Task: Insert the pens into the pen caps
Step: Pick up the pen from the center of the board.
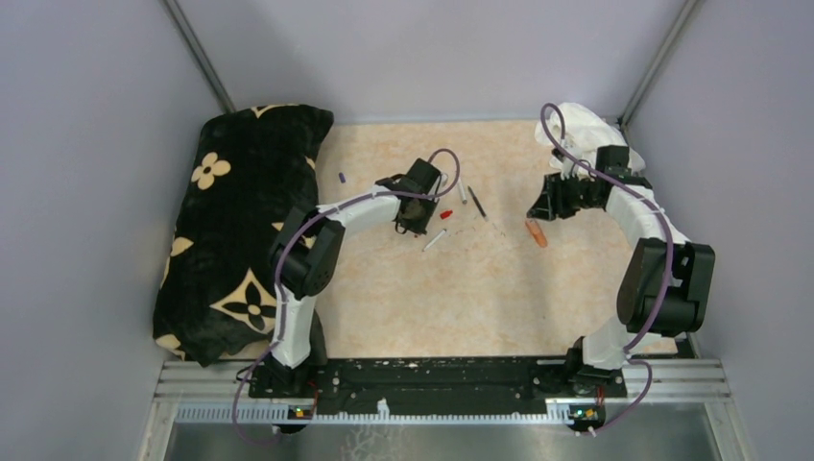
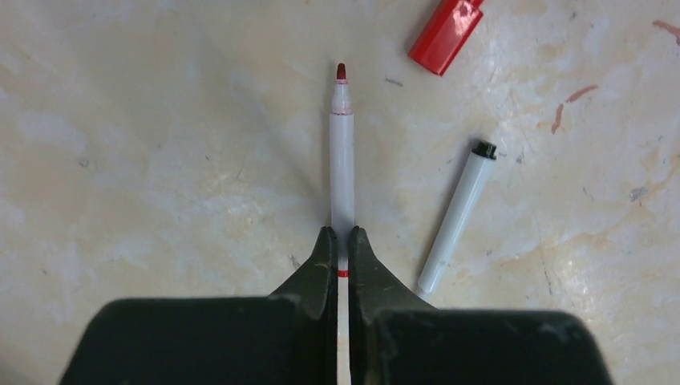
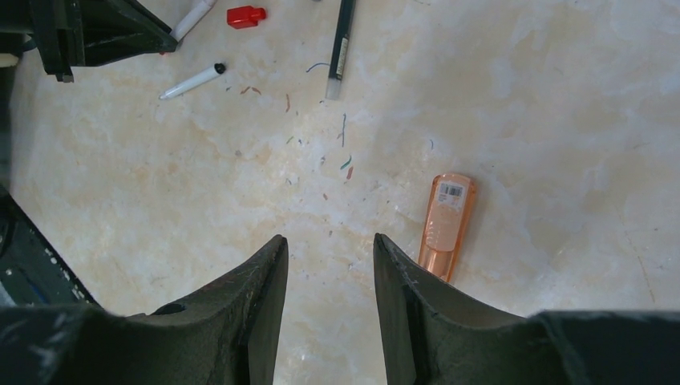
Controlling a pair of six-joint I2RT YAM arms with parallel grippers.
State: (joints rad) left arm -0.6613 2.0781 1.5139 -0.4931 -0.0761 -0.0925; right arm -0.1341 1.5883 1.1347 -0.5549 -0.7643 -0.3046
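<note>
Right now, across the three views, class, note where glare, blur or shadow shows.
Left wrist view: a white glare patch on the glossy red plastic cap; the black left pincer is soft-edged, while the white red-tipped pen it grips is sharp. Right wrist view: the translucent orange highlighter catches a mild sheen. Top view: even light, only faint shadows.

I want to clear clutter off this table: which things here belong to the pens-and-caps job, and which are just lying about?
Job: red-tipped pen in the left end effector, red cap, black-tipped pen, dark pen, orange highlighter, purple cap.
Lying about: black flowered blanket, white cloth.
</note>
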